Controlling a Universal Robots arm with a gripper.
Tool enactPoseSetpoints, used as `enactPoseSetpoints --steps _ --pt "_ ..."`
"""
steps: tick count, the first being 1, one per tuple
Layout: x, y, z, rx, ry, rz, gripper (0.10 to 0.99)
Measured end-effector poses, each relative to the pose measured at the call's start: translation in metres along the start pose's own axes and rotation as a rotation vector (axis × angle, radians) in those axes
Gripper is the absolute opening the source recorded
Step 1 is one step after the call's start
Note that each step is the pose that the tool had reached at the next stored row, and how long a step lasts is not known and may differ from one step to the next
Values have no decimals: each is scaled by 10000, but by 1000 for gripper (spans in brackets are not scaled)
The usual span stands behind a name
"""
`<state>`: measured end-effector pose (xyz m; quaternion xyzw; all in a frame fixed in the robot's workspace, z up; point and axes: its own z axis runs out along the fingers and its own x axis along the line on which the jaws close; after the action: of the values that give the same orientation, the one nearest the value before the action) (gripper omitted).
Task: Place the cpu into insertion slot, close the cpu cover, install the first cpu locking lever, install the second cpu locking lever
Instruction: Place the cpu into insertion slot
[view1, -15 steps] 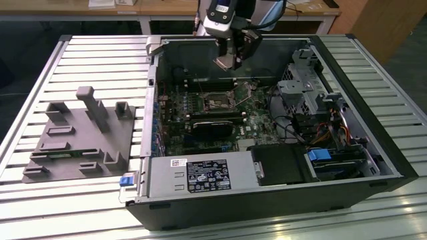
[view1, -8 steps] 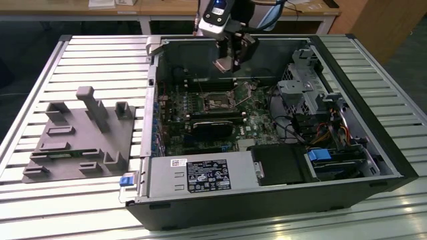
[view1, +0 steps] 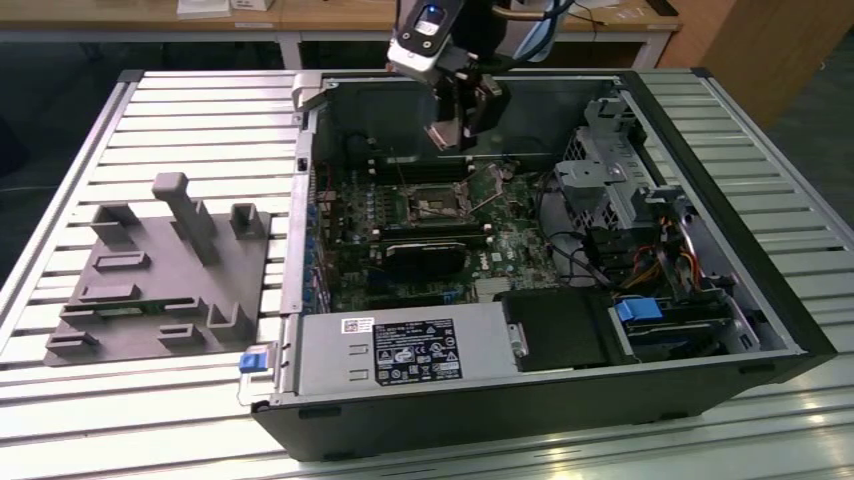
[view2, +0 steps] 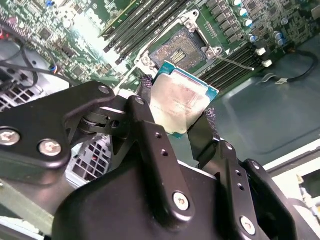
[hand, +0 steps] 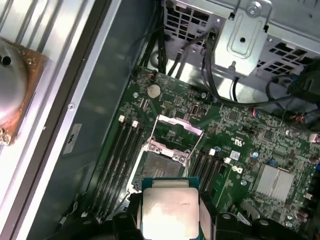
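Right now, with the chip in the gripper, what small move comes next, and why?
Probably lower it a little: the gripper holds the chip above the socket, whose cover is flipped open, so the way down looks free.

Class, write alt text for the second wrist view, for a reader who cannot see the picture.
The gripper holds the cpu, a silvery square chip, by two opposite edges between its black fingers. Beyond it lies the empty insertion slot on the green motherboard, with long black memory slots alongside.
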<state>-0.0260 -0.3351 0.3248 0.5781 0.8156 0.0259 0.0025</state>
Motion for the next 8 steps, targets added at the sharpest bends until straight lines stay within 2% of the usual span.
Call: enactPoseSetpoints --steps 3,8 --pt "2 -2 33 8 -70 138 541" --pt "7 -10 97 -32 -109 725 541"
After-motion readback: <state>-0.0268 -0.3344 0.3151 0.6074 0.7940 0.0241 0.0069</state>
